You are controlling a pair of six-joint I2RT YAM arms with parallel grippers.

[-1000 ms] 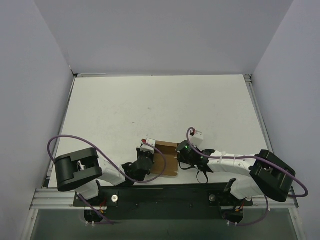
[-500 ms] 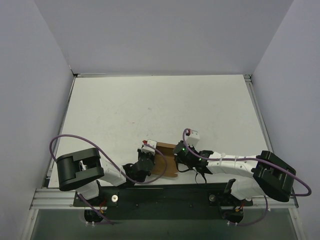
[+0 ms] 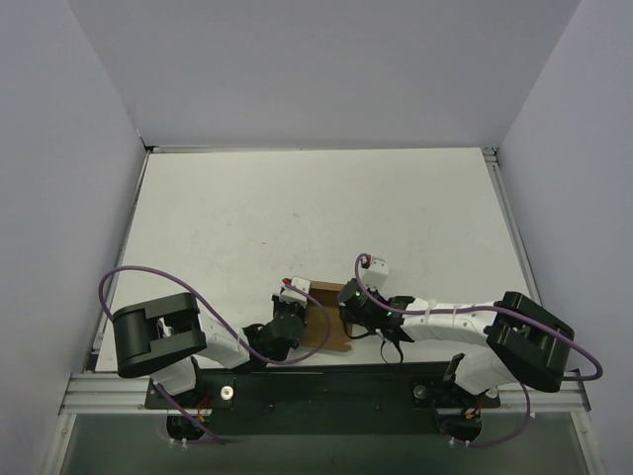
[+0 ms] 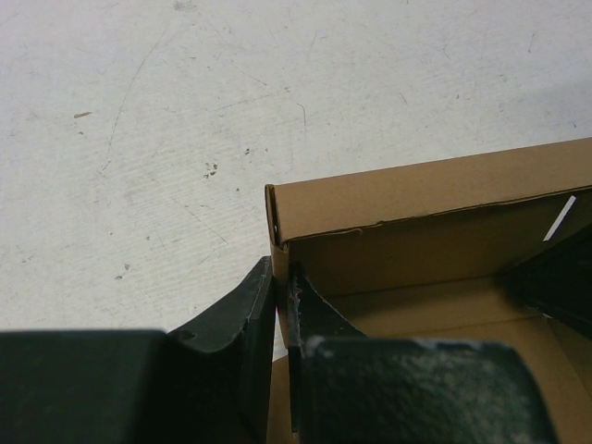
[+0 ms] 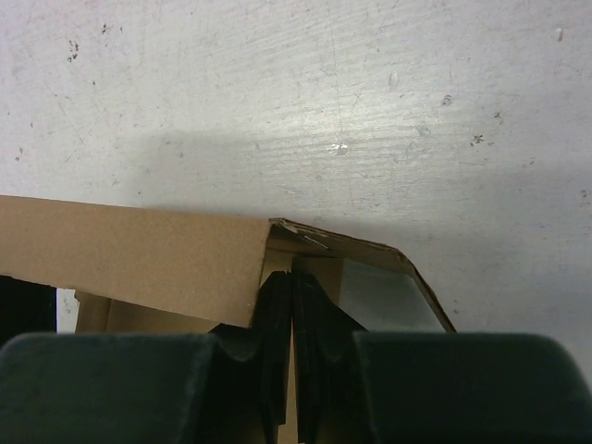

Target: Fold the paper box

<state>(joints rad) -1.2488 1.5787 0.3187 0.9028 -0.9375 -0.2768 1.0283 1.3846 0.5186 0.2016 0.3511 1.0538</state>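
Left gripper [image 4: 281,277] was clenched on the paper box [image 4: 416,199], its two dark fingers [image 4: 242,310] pinching the box's upright left wall just below that wall's top corner, one finger outside the box and one inside. On the opposite side of the box, the right gripper [image 5: 291,289] was likewise clamped shut, its fingers [image 5: 273,314] pressed together on a thin cardboard edge beneath a slanted brown flap of the paper box [image 5: 129,250].

From above, the paper box [image 3: 323,319] sat partly folded between the left gripper [image 3: 293,315] and the right gripper [image 3: 350,313], with both touching it. It lay on the table [image 3: 297,218], close to the near edge where the arm bases stood. The box's interior was open toward the camera, with a raised back wall on its far side. A purple cable [image 3: 129,277] looped to the left of the box and another [image 3: 584,361] to its right.

Beyond the box, the scuffed white table [image 4: 139,139] stretched away to pale walls [image 3: 326,69] behind it.
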